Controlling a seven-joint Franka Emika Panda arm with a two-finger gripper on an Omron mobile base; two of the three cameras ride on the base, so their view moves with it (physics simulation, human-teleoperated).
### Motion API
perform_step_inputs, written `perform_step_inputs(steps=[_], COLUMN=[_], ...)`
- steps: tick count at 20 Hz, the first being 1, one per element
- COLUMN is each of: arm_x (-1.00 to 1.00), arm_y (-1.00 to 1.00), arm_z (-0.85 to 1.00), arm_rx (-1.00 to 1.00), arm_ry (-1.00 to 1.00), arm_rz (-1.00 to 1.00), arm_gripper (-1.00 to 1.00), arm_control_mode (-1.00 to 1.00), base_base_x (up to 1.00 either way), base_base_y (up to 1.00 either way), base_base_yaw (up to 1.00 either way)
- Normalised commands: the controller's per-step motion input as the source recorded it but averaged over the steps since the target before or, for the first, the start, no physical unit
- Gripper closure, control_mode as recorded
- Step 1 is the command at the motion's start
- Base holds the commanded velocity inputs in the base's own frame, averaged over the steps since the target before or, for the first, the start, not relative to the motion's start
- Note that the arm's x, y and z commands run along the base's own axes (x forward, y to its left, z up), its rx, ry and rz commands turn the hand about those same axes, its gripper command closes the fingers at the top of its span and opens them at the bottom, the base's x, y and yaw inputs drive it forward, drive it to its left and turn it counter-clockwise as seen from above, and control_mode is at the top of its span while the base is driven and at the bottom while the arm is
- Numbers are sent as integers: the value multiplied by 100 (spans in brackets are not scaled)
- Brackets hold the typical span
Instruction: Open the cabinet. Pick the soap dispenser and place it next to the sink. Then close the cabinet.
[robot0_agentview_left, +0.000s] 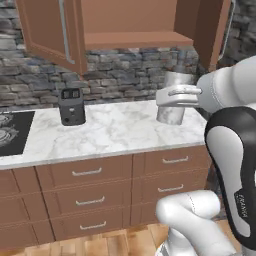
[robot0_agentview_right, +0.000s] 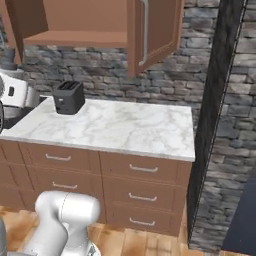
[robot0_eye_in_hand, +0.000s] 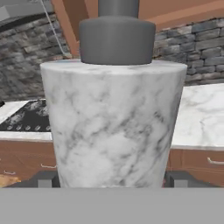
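Note:
The soap dispenser (robot0_agentview_left: 171, 107), a marbled grey cylinder with a dark pump top, is held upright in the air in front of the counter. My gripper (robot0_agentview_left: 168, 96) reaches in from the right and is shut on its body. In the hand view the soap dispenser (robot0_eye_in_hand: 113, 122) sits close up, with a dark fingertip (robot0_eye_in_hand: 45, 179) against each lower side and my gripper (robot0_eye_in_hand: 112, 180) around it. Above, the cabinet (robot0_agentview_left: 52, 30) has both doors swung open. Its right door (robot0_agentview_right: 150, 30) hangs over the counter. The sink is out of view.
A black toaster (robot0_agentview_left: 71, 106) (robot0_agentview_right: 68, 97) stands by the stone wall on the marble counter (robot0_agentview_left: 120, 131). A black stovetop (robot0_agentview_left: 12, 132) lies at the left end. Drawers (robot0_agentview_left: 87, 172) run below. A dark stone pillar (robot0_agentview_right: 216, 125) bounds the counter's right end.

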Motion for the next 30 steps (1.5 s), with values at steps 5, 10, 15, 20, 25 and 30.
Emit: perform_step_inputs(steps=[5,10,15,20,25,30], arm_x=[0,0,0,0,0,0], arm_y=[0,0,0,0,0,0], arm_z=[0,0,0,0,0,0], arm_rx=[0,0,0,0,0,0], arm_ry=[0,0,0,0,0,0], arm_rz=[0,0,0,0,0,0], arm_gripper=[100,100,100,100,100,100], arm_control_mode=[100,100,100,100,100,100], base_base_x=[0,0,0,0,0,14], base_base_y=[11,26,6,6,3,0], base_base_yaw=[74,100,100,100,100,100])
